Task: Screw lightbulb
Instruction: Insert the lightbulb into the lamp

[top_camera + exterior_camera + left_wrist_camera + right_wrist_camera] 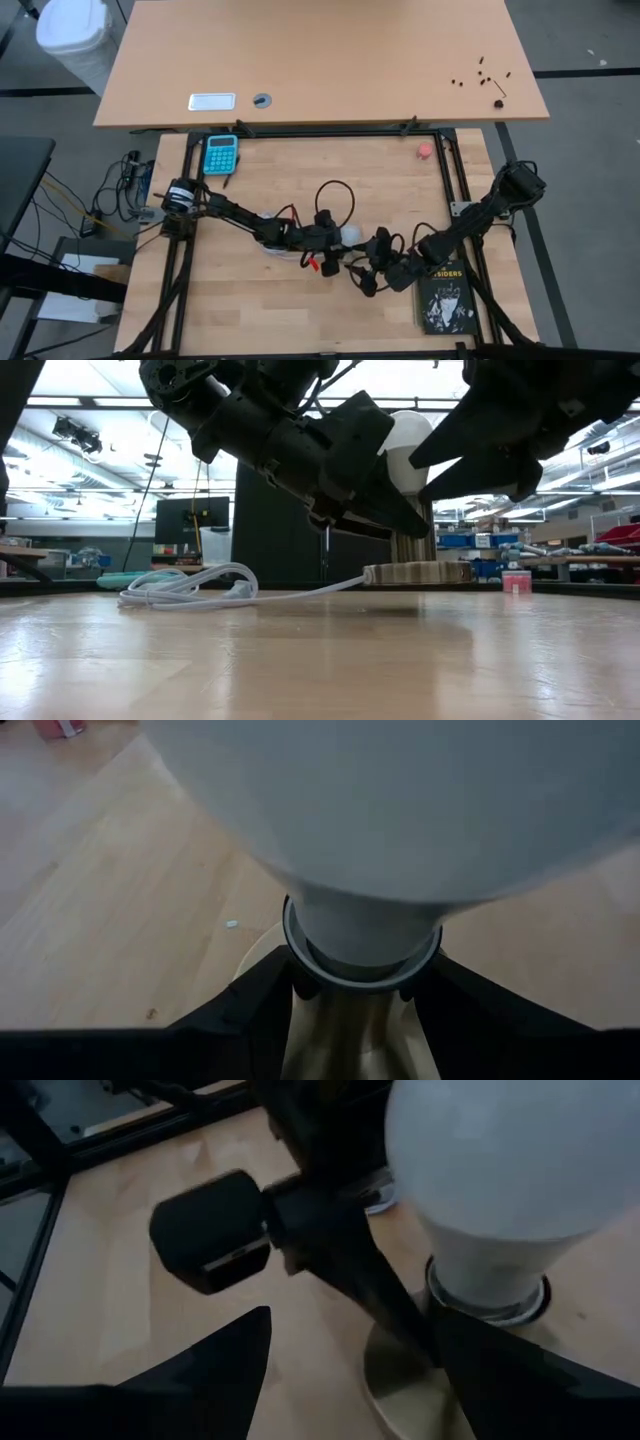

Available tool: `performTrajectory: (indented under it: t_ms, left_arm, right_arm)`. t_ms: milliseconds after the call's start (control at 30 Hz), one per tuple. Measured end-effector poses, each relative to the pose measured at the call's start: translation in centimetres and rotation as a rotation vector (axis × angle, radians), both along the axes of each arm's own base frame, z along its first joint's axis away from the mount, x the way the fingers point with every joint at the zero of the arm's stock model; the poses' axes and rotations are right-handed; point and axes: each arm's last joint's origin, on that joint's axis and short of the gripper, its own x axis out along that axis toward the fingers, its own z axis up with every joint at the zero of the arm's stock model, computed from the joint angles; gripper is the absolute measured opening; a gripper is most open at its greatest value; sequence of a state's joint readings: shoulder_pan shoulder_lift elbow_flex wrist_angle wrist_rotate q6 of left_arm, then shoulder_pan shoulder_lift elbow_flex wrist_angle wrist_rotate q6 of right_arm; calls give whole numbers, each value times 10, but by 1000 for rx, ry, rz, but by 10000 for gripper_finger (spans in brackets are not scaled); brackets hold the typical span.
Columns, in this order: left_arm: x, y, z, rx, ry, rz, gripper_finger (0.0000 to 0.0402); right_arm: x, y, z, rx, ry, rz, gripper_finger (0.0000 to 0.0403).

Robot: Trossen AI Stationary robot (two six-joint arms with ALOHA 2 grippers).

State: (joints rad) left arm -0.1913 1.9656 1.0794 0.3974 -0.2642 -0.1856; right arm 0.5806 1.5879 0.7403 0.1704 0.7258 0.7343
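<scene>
Near the centre of the high view, slightly below the middle, the lightbulb stands upright in the socket, held just above the table. The left gripper lies just left of it, the right gripper just right. A calculator lies upper left, a small round object upper right, a book lower right. In the low view, the cord trails left from the socket.

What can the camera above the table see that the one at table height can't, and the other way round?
Only the high view shows the book. Only the low view shows the room behind. Both show the lightbulb between the left gripper and the right gripper.
</scene>
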Motion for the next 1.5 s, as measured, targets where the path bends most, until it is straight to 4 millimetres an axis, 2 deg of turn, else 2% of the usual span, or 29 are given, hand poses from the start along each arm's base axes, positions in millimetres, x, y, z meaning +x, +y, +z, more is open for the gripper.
performTrajectory:
  t_ms: [267, 533, 833, 1500]
  left_arm:
    - [0, 0, 0, -1, -1, -2, 193]
    - [0, 0, 0, -1, 1, -5, 193]
    - [0, 0, 0, -7, 6, -16, 193]
    - [0, 0, 0, -7, 3, -7, 193]
  right_arm:
    - [-8, 4, 1, 18, 16, -21, 292]
    - [-12, 0, -1, -80, 11, -107, 291]
    - [-1, -11, 3, -131, 6, -91, 291]
    - [-4, 2, 9, -82, -37, -55, 291]
